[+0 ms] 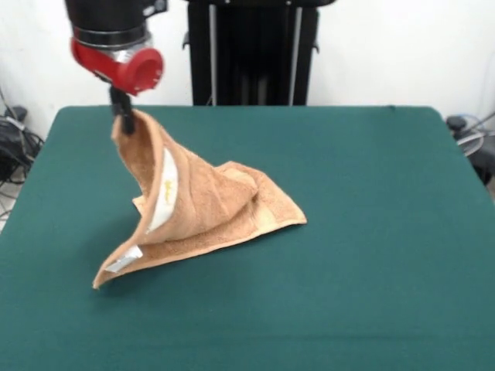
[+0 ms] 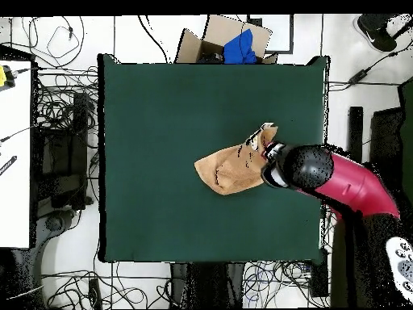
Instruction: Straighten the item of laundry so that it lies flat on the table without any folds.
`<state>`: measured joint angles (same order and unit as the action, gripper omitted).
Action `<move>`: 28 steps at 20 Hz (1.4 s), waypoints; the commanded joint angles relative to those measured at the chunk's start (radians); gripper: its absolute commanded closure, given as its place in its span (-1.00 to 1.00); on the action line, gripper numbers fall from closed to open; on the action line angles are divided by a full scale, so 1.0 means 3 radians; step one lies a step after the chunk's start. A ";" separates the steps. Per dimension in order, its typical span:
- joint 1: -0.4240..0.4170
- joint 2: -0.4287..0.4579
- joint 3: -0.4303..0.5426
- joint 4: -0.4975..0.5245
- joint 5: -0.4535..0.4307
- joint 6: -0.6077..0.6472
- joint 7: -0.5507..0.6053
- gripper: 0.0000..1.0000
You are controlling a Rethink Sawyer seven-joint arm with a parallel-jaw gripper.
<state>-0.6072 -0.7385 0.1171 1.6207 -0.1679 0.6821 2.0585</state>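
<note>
Gripper (image 1: 124, 117) closed on one corner of towel (image 1: 205, 209), raised above desk (image 1: 371, 232). Remainder draped in folds, resting on desk. White tag (image 1: 124, 260) near lowest corner.

Peach-orange towel (image 1: 203, 207) (image 2: 231, 169) with one corner lifted, draping down tent-like; lower part crumpled on green table (image 1: 371, 232) (image 2: 161, 129); white tag at its near corner.

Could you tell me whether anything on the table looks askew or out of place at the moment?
Only the towel. The claw pinches one corner and holds it up, so the cloth hangs like a tent, while its lower part lies bunched and folded over itself on the table. No damage shows.
</note>
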 commanded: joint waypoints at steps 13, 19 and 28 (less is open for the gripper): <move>-0.0396 -0.0162 0.0124 0.0280 -0.0739 0.0308 -0.0618 1.00; -0.0296 0.0151 0.0017 0.0386 -0.1044 -0.0349 -0.0133 1.00; -0.0173 0.0331 -0.0128 0.0386 -0.1244 -0.0768 0.0167 -1.00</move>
<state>-0.7092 -0.6999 0.1083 1.6272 -0.4611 0.5407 2.0496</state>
